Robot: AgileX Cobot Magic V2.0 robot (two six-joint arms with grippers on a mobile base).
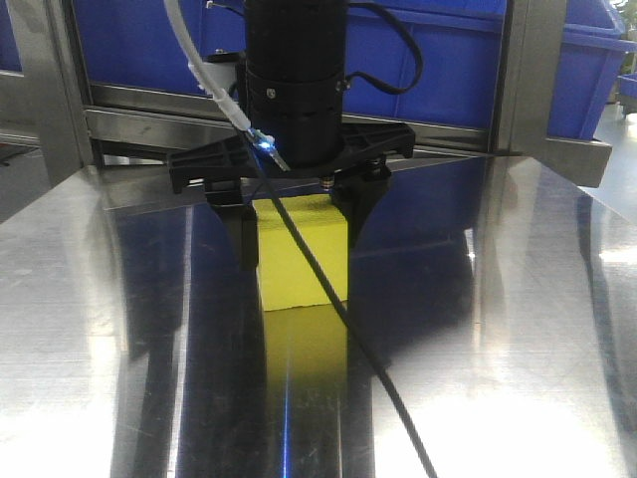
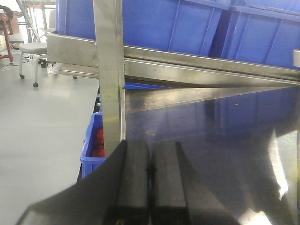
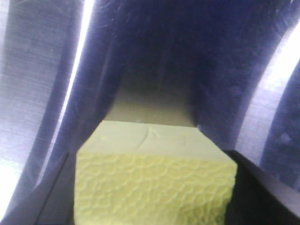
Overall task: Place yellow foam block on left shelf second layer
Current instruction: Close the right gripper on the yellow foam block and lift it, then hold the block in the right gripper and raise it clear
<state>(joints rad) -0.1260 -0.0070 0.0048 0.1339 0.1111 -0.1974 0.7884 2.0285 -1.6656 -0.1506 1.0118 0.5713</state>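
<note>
Steel surface bears yellow foam block, right gripper clasping it

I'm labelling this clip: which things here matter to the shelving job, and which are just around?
Job:
yellow foam block
right gripper, closed on it

Just around:
blue bins
black cable
stool
left gripper, shut

Gripper on yellow foam block.
Fingers pressed its 3 and 9 o'clock sides; it sat on steel table; black cable ran toward 5 o'clock.
</note>
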